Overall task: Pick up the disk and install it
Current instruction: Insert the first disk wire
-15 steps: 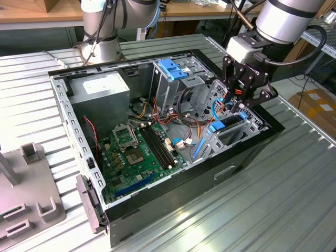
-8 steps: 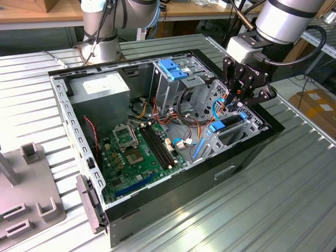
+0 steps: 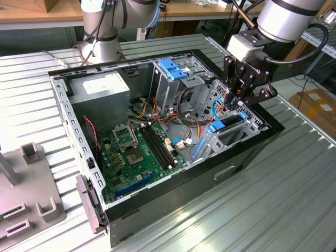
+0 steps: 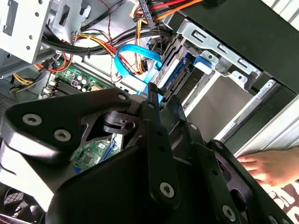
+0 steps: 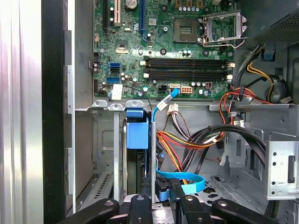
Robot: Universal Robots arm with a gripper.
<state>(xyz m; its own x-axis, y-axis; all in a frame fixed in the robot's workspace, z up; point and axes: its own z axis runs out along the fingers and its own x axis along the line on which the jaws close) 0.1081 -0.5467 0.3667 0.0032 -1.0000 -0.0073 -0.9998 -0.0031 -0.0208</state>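
The disk [image 3: 223, 125] stands on edge in the lower bay at the case's end toward the exterior view's right. Its bright blue bracket [image 5: 137, 135] is sunk between the bay's metal rails, and the blue frame [image 4: 180, 77] lies deep in the slot. My gripper [image 3: 237, 102] hangs straight down beside the disk, at its cable side next to the perforated case wall. In both wrist views its black tip [image 5: 160, 207] [image 4: 163, 105] hovers beside a looping blue data cable [image 5: 182, 184]. Whether it touches the disk is hidden.
The open computer case [image 3: 247, 149] lies on a ribbed metal table. Inside are a green motherboard [image 3: 139, 149], a blue-topped drive cage [image 3: 170, 68] and bundled wires [image 5: 196, 140]. A person's hand [image 4: 266, 168] rests outside the case wall. A grey fixture [image 3: 26, 194] sits at the exterior view's left.
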